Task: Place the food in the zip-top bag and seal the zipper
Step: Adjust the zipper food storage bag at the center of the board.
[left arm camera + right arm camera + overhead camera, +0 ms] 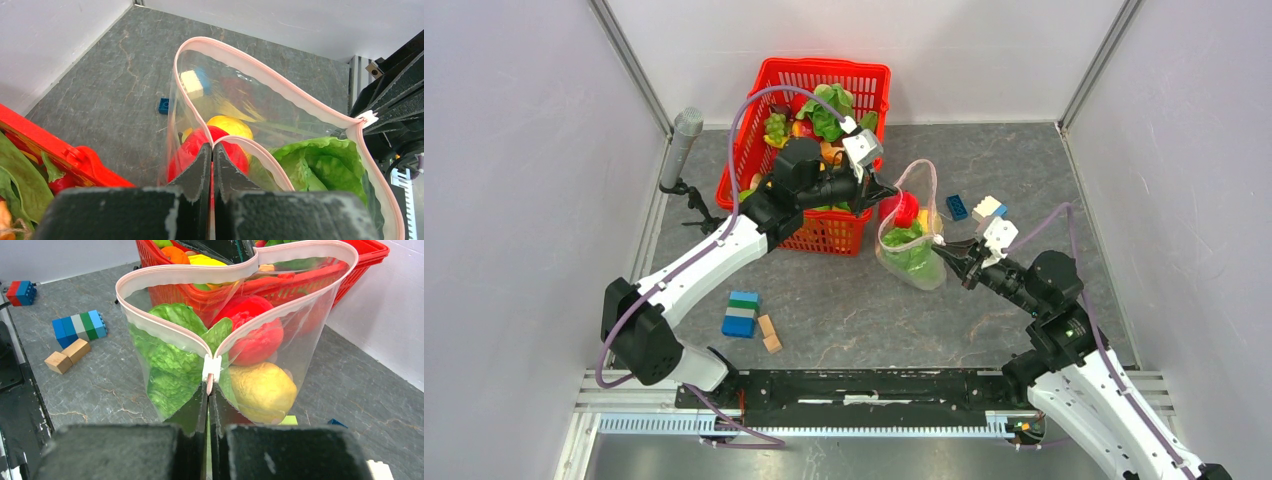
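Well, my left pincer [213, 150] and right pincer [208, 395] both pinch the open zipper [165, 332], food [255, 337] bagged just ahead, sealing not done.

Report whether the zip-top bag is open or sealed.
Open: the zipper gapes in a wide loop; leafy greens, red fruit and yellow fruit show inside the zip-top bag.

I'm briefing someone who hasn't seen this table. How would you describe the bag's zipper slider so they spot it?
Beside the red basket is a clear bag of toy food. Where its pink rim pinches together at the right claw sits the slider: a small white tab, the rim's only white piece.
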Robot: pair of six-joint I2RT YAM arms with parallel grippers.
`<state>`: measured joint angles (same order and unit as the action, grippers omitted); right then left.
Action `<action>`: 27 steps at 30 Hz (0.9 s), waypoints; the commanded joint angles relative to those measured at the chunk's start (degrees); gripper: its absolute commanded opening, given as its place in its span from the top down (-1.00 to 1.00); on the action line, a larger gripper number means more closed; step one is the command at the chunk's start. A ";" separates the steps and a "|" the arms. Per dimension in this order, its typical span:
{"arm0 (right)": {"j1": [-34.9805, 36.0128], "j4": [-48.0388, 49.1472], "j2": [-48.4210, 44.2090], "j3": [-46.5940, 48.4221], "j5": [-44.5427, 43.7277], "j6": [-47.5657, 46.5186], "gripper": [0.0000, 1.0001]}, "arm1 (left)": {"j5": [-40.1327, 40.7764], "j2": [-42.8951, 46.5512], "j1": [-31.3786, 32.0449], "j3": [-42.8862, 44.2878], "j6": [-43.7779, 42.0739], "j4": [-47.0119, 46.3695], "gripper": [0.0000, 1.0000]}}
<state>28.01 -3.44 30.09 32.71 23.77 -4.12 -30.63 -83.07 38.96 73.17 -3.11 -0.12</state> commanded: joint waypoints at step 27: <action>-0.06 -15.73 -3.06 16.21 -26.07 1.90 1.00 | 6.53 19.48 -0.46 -7.69 3.50 11.52 0.96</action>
<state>28.01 -23.27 27.40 47.97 -7.49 -1.26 -26.87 -67.68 39.03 65.80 -0.80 8.56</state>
